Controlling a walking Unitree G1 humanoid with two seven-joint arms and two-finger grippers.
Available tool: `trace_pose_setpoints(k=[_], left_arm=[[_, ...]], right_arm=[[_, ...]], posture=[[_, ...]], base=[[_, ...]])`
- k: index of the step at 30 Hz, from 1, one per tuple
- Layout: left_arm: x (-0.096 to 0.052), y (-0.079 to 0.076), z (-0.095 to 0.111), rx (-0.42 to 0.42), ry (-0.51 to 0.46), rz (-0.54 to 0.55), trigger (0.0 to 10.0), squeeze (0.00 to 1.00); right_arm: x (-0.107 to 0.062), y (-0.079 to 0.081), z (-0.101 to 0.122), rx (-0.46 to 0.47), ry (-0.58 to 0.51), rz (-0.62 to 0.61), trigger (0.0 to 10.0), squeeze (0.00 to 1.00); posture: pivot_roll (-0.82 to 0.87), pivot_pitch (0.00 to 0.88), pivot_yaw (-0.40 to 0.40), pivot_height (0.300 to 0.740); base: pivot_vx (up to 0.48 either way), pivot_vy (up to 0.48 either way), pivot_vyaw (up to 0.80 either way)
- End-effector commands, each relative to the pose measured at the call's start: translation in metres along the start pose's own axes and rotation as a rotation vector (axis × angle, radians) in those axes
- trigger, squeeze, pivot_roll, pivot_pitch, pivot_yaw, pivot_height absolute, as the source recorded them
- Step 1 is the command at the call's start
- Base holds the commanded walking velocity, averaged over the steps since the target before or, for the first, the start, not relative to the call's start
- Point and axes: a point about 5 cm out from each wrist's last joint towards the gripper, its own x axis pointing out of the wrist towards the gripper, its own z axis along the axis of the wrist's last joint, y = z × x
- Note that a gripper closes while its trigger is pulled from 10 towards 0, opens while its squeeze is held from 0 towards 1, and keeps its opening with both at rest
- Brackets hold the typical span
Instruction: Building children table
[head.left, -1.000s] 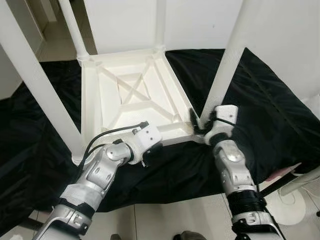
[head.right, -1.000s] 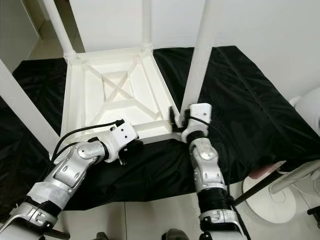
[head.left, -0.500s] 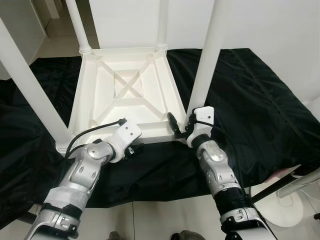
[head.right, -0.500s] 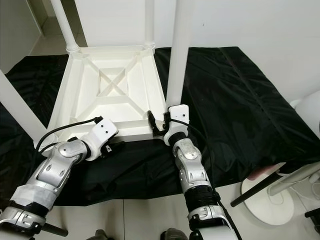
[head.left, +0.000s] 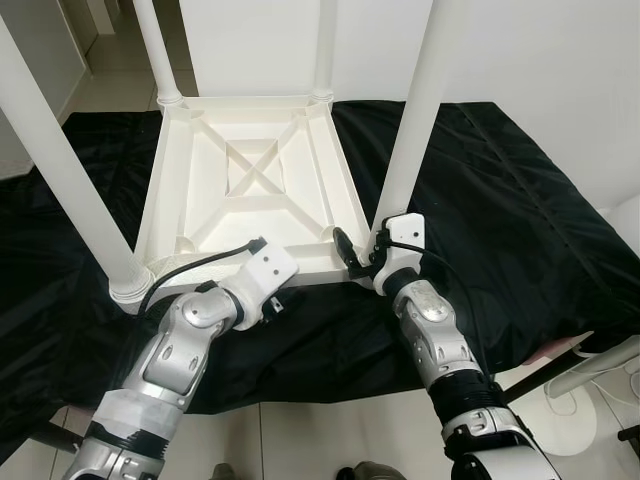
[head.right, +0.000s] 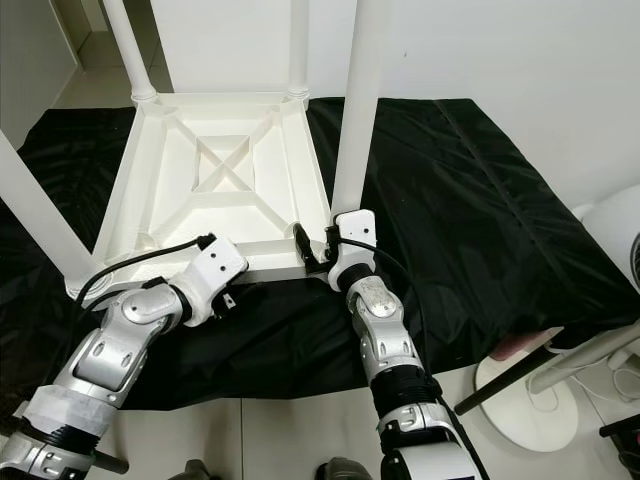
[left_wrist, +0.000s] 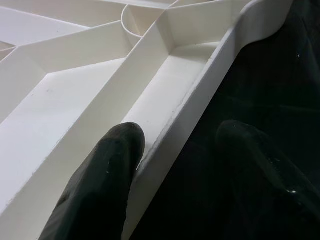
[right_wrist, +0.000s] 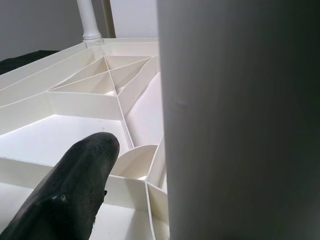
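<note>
— Nearest, then? 
— Left hand (left_wrist: 172, 165) down at the near rim of the upturned children's table (head.left: 250, 190), spread wide, one finger (left_wrist: 107, 165) inside the rim channel, the other outside over the black cloth (head.left: 520, 210); straddling the edge, not yet pinched on it.

— And beside it? 
— Right hand (head.left: 362, 256) at the near right corner, against the foot of the near right leg (head.left: 415, 100). One finger (right_wrist: 75, 190) seen clear of the post on the inner side; the other hidden behind the post. Cannot tell how wide, nor whether gripping.

— Where does the table lie? 
— Upside down on the cloth, ribbed underside with a crossed brace facing up, all four legs standing in their corner sockets: near left leg (head.left: 60, 170), far left leg (head.left: 155, 50), far right leg (head.left: 323, 45).

— So which step? 
— Likely the last seating or tightening of the near right leg, with the left hand steadying the frame. Next probably calls for closing that left grip on the rim and a firm hold on the post, then a twist or press without tipping the frame.

— Anything hard to make out? 
— Leg tops cut off above. Joint of the near right leg masked by the wrist, so seated or loose cannot be judged. Far right, a white stand base (head.right: 530, 390) and a pale strip at the cloth's edge, unclear.
</note>
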Motion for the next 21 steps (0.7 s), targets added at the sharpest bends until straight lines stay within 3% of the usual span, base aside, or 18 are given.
trace_pose_setpoints(k=[1, 14, 21], left_arm=[[-0.001, 0.0, -0.017, -0.008, 0.1, 0.038, 10.0, 0.0], [-0.008, 0.024, -0.031, -0.01, 0.211, 0.185, 10.0, 0.0], [-0.015, 0.022, -0.037, 0.034, 0.245, 0.157, 10.0, 0.0]], right_arm=[[0.005, 0.005, 0.0, -0.005, 0.011, 0.027, 10.0, 0.0], [0.008, 0.001, 0.002, -0.011, 0.001, 0.012, 10.0, 0.0], [0.011, 0.008, 0.002, 0.003, -0.002, 0.037, 10.0, 0.0]], posture=[[0.0, 0.0, -0.029, 0.74], [0.01, 0.0, -0.024, 0.74], [0.01, 0.0, -0.017, 0.74]], base=[[0.0, 0.0, 0.0], [0.0, 0.0, 0.0], [0.0, 0.0, 0.0]])
